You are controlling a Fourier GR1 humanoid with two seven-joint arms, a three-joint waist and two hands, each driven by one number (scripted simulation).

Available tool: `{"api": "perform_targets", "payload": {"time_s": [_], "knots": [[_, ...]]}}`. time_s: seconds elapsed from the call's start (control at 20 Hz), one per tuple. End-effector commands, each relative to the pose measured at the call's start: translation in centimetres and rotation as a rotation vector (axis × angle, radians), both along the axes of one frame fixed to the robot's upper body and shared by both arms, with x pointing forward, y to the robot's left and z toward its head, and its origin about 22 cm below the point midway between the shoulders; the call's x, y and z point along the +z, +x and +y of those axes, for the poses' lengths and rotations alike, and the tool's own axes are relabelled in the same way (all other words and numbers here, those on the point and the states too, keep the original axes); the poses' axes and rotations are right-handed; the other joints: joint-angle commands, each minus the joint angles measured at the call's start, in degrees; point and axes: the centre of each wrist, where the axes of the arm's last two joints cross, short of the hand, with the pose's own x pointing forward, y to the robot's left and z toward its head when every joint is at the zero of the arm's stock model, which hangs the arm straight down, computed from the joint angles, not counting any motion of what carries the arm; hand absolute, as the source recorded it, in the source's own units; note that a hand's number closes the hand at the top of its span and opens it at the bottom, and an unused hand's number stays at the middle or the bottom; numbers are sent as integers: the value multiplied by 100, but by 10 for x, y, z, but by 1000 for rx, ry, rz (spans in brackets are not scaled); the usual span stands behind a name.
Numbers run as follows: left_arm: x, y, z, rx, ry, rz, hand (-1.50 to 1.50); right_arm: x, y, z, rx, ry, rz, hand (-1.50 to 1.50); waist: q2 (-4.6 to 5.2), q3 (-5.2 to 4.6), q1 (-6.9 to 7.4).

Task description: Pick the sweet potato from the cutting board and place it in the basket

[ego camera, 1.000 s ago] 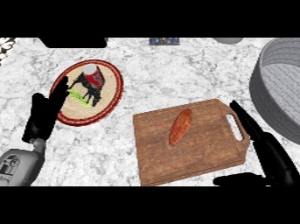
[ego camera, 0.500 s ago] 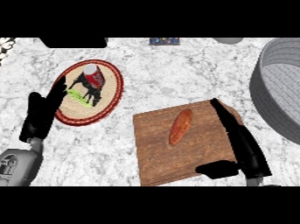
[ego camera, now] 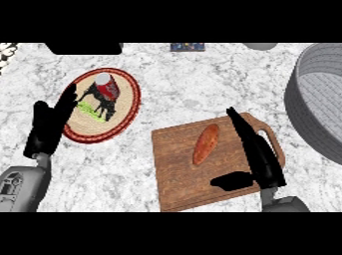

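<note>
Head view looked down on a white marble surface (ego camera: 203, 84). On the cutting board (ego camera: 181, 184) in its far half lay the sweet potato (ego camera: 206, 144), long axis running near to far, tipped slightly right. Just beside it hovered the right hand (ego camera: 258, 159), fingers straight, holding nothing. The grey basket (ego camera: 328, 99) sat at the right edge. The left hand (ego camera: 48, 127) rested unclenched, overlapping a patterned plate (ego camera: 125, 107).
</note>
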Motion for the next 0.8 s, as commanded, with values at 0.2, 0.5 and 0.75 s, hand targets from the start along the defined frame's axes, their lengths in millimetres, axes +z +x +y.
{"api": "perform_targets", "payload": {"time_s": [0.2,0.5,0.75], "knots": [[7,-10,-9,24,-3,-7,0,-14,5,22,5,3,-3,-150,-2,1,4],[-3,-1,-3,1,12,-8,0,-15,20,10,13,-6,65,-150,0,0,-4],[-1,-2,-20,9,-2,10,0,-35,13,15,12,-5,90,-150,0,1,-4]]}}
